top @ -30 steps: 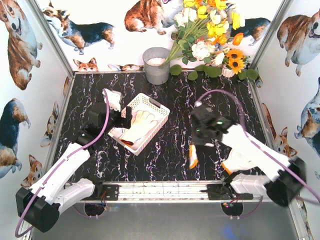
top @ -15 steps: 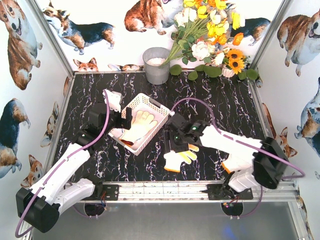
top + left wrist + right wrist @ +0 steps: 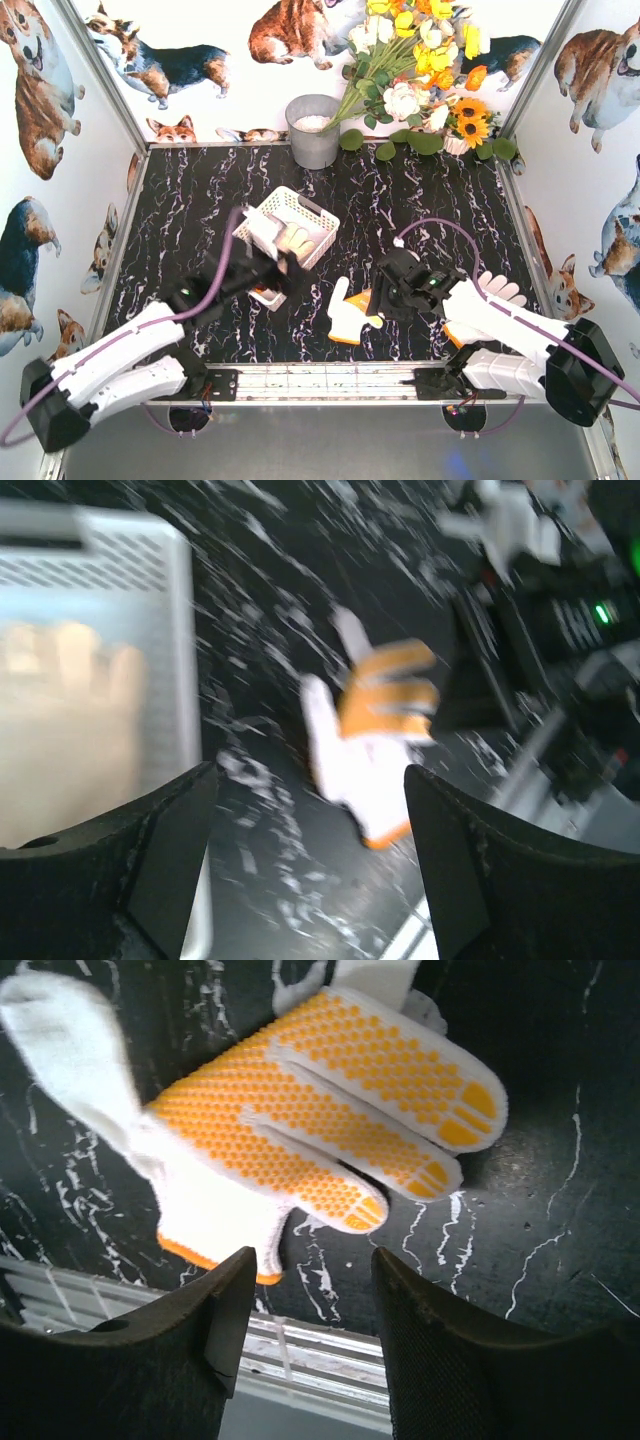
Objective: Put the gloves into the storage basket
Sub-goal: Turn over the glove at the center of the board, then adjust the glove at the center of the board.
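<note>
A white glove with orange dots and an orange cuff lies folded over on the black table, just right of the white storage basket's near end. A cream glove lies inside the basket, with an orange cuff showing at its near end. Another cream glove lies behind my right arm. My right gripper stands open just beside the dotted glove, holding nothing. My left gripper hovers open and empty over the basket's near end, pointing at that glove.
A grey metal bucket and a bunch of flowers stand at the back. The metal rail runs along the near edge, close to the dotted glove. Printed walls close in left and right.
My right gripper carried the dotted glove down beside the basket, let it go and drew back to the right. My left arm swung from the basket's left side across to its near end.
</note>
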Robot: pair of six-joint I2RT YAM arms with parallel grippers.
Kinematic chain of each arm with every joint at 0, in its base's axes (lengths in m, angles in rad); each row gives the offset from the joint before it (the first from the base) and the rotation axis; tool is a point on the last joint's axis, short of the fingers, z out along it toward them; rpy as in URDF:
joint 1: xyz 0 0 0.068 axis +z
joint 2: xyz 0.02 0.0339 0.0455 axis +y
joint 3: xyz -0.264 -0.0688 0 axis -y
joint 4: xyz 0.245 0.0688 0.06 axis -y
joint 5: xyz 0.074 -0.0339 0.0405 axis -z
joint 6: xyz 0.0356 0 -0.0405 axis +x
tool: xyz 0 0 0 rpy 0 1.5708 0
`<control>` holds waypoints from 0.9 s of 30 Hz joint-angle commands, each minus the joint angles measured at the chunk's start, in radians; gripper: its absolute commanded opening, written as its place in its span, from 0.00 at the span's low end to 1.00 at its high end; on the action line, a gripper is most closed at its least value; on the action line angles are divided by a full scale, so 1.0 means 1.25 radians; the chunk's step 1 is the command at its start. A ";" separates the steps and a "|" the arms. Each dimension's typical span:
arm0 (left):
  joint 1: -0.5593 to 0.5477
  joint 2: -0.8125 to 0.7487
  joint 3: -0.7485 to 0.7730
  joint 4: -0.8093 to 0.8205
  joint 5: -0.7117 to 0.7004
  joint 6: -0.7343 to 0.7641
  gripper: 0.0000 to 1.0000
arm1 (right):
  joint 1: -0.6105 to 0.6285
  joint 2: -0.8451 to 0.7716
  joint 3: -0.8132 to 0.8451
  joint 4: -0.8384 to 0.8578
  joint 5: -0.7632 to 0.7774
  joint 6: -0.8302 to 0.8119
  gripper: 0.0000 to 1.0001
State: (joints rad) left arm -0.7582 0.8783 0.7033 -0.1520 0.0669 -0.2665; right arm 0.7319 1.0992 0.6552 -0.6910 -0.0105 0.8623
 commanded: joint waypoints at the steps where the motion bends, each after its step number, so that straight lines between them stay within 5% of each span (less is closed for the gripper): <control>1: -0.148 0.071 -0.087 0.152 -0.015 -0.150 0.67 | -0.004 0.009 -0.022 0.055 0.037 0.024 0.47; 5: -0.245 0.200 -0.067 0.214 -0.022 -0.142 0.56 | -0.005 0.053 -0.043 0.109 0.015 0.031 0.37; 11: -0.274 0.345 -0.046 0.289 0.016 -0.112 0.39 | -0.007 0.130 -0.055 0.167 -0.052 0.040 0.29; 27: -0.289 0.612 0.016 0.288 0.086 0.023 0.28 | -0.015 0.154 -0.021 0.159 0.129 0.013 0.28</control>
State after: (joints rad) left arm -1.1145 1.6165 0.6849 0.2134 0.1452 -0.3202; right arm 0.7250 1.2827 0.6010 -0.5125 -0.0051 0.9104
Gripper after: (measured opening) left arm 0.293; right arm 0.287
